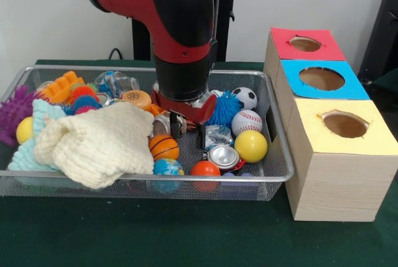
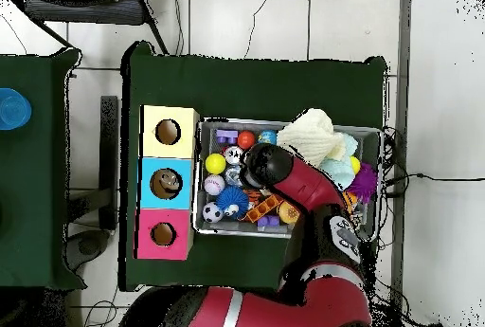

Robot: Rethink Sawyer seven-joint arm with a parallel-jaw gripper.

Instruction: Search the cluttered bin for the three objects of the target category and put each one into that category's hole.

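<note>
The wire mesh bin (image 1: pixel 143 177) is full of toys. My gripper (image 1: pixel 188 135) is lowered into its middle, fingers apart with nothing clearly held. A crinkly clear bottle (image 1: pixel 217 135) lies just right of the right finger (image 1: pixel 202 137) in the front view. Another clear bottle with a bluish label (image 1: pixel 118 83) lies at the bin's back left in the front view. I see no third bottle. In the overhead view the arm (image 2: pixel 275 170) covers the gripper and the middle of the bin (image 2: pixel 284 123).
Beside the bin stands a wooden box with a red hole (image 1: pixel 305 43), a blue hole (image 1: pixel 321 78) and a yellow hole (image 1: pixel 345 124). A cream cloth (image 1: pixel 99 142) covers the bin's front left in the front view. A shiny can (image 1: pixel 224 156), a basketball (image 1: pixel 163 147) and a yellow ball (image 1: pixel 250 146) lie near the gripper.
</note>
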